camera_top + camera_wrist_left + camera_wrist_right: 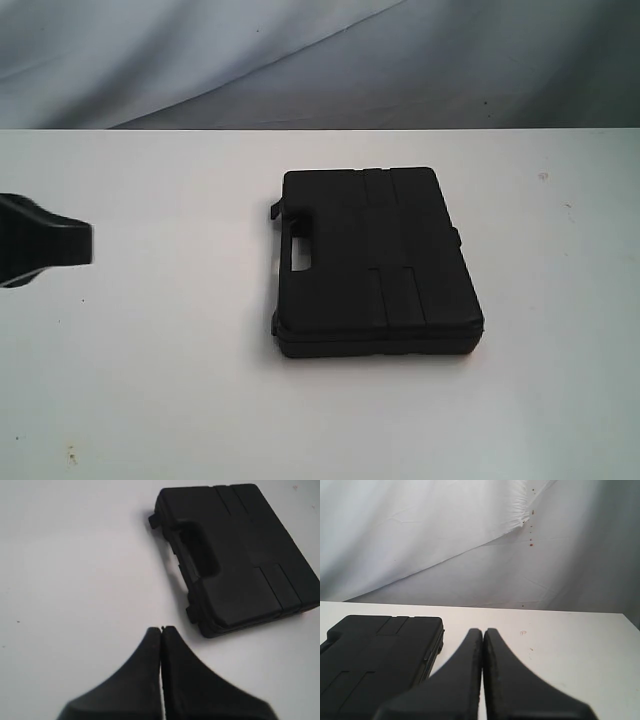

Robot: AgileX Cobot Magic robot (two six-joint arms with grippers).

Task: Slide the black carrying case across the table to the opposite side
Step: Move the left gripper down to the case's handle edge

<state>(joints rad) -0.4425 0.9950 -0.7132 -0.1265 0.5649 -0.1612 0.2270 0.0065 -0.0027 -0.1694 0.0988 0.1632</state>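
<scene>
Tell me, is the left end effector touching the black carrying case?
Apart. The left wrist view shows bare white table between the left end effector and the black carrying case.

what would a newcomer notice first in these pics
The black carrying case lies flat near the middle of the white table, its handle side toward the left of the exterior view. The left hand, shut, shows at that view's left edge, well apart from the case. The right hand, also shut, appears only in its own wrist view.
</scene>
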